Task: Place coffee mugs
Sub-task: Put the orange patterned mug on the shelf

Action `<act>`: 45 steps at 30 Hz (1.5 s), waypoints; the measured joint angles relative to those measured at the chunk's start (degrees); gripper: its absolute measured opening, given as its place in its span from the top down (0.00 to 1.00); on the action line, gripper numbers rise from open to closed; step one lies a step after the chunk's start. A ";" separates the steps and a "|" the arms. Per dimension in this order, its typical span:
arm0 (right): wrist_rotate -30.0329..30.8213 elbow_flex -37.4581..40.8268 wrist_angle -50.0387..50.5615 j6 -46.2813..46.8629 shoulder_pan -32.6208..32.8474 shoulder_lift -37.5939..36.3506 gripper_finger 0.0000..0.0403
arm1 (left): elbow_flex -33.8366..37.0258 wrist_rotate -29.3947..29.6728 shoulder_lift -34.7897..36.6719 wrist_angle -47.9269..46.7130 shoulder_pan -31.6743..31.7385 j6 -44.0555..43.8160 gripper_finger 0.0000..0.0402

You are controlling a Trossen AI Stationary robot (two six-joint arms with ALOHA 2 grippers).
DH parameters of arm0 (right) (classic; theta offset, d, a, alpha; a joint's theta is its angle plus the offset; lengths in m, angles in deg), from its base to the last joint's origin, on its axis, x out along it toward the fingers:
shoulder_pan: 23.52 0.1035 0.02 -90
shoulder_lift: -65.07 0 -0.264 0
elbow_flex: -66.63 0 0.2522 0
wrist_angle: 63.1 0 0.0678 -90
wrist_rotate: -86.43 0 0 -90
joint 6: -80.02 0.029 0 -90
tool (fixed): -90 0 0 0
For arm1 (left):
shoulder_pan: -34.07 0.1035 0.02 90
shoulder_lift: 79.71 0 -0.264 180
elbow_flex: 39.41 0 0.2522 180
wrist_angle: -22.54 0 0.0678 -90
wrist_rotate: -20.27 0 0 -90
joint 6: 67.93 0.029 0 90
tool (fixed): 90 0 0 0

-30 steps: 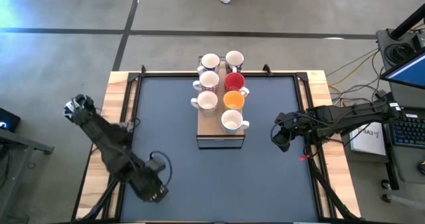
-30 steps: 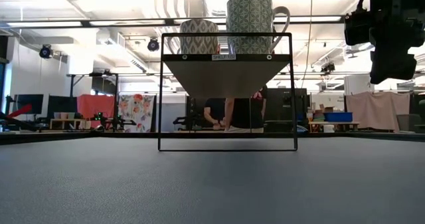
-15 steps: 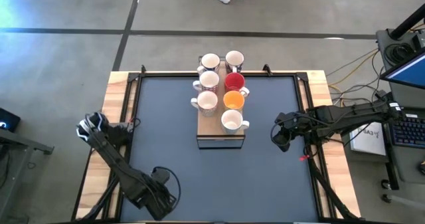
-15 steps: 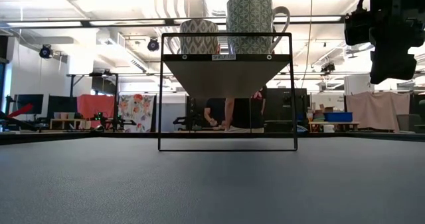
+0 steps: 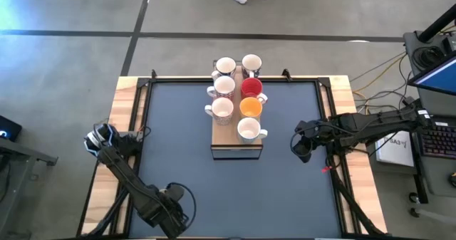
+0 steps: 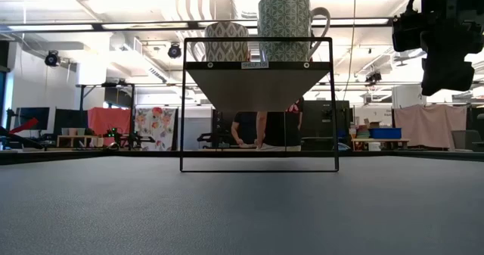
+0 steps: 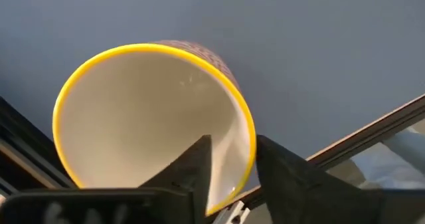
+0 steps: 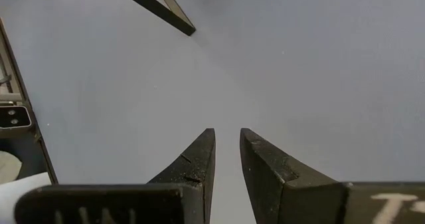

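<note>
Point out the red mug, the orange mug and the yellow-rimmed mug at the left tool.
red ceramic mug [image 5: 251, 88], high view, its inside.
orange ceramic mug [image 5: 250, 107], high view, its inside.
yellow-rimmed cream mug [image 7: 146, 117], left wrist view, inner wall.

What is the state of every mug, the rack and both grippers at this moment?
seven mugs: upright on the rack.
rack: standing mid-table, one corner spot bare.
yellow-rimmed mug: tilted, held by its wall.
left gripper: shut on the yellow-rimmed mug.
right gripper: slightly open, empty.
</note>
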 joint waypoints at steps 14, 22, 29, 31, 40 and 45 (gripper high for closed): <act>0.00 0.02 0.00 0.00 0.02 0.00 0.85 | 0.44 0.71 0.04 -0.12 5.20 11.34 0.98; 0.00 0.02 -0.01 0.00 0.00 -0.01 0.85 | -2.86 4.51 1.05 -4.00 9.89 19.91 0.99; 0.00 0.02 -0.02 0.00 0.02 -0.02 0.85 | -8.61 8.07 1.86 -15.44 14.48 28.36 0.99; 0.00 0.02 -0.01 0.00 0.02 -0.01 0.85 | -9.20 9.59 2.91 -16.15 15.80 30.59 0.99; 0.00 0.02 -0.01 0.00 0.00 -0.02 0.85 | -9.00 14.30 8.03 -16.30 22.03 39.97 0.99; 0.00 0.02 0.00 0.00 0.02 -0.02 0.85 | -9.36 16.85 9.78 -16.71 26.17 46.43 0.99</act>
